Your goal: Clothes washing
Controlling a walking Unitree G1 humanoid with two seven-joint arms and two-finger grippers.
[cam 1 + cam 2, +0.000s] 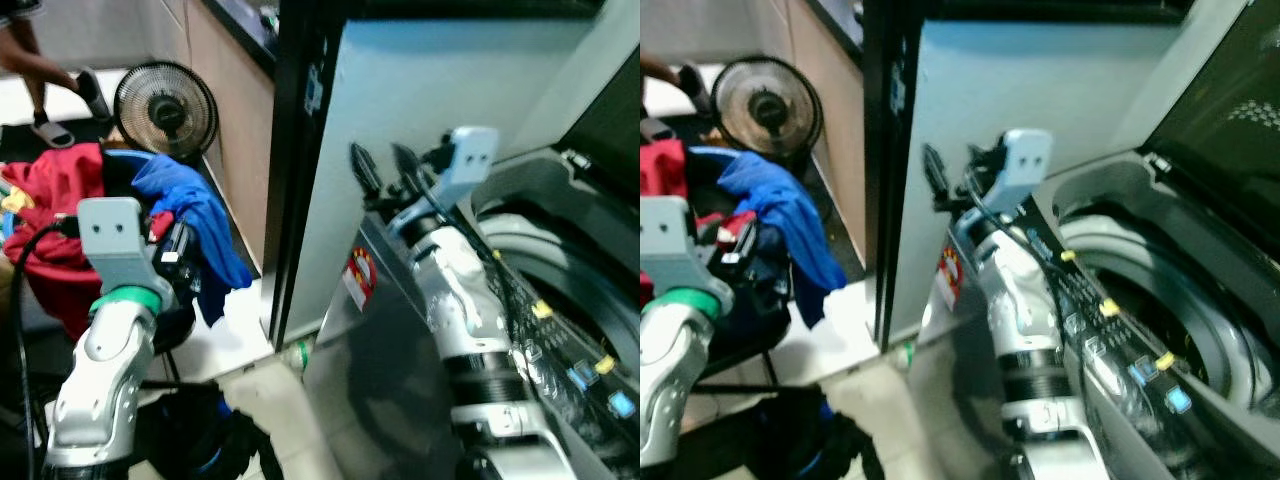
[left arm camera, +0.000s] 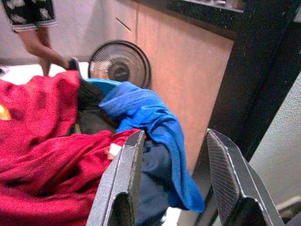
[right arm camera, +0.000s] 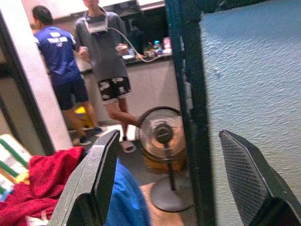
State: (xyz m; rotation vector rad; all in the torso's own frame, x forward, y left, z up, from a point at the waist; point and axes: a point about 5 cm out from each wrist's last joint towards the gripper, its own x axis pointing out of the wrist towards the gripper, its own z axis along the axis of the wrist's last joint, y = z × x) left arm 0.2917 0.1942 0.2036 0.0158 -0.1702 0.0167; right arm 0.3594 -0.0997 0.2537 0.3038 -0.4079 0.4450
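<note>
**Both pincers released, laundry heaped beside the washer**

The left pincer (image 2: 171, 183) is spread wide with nothing between its fingers, aimed at the laundry pile (image 1: 70, 215). That pile sits to the robot's left: a red garment (image 2: 42, 141) on top, a blue cloth (image 1: 195, 215) draped over its right edge and hanging down, a dark piece (image 2: 153, 183) tucked beneath the blue. In the left wrist view the dark piece and the blue cloth's hanging end lie in the gap between the fingers, though contact cannot be judged.

The right pincer (image 1: 385, 170) is raised above the washer (image 1: 400, 380), its two fingers parted and holding nothing, pointing toward a pale panel (image 1: 420, 120) and a dark post (image 1: 295, 150). The washer's lid (image 1: 1230, 130) stands open, with the drum rim (image 1: 1170, 290) visible.

A fan (image 1: 166, 110) stands on the floor behind the pile. Two people (image 3: 101, 56) stand beyond it by a worktop (image 3: 148, 56).
</note>
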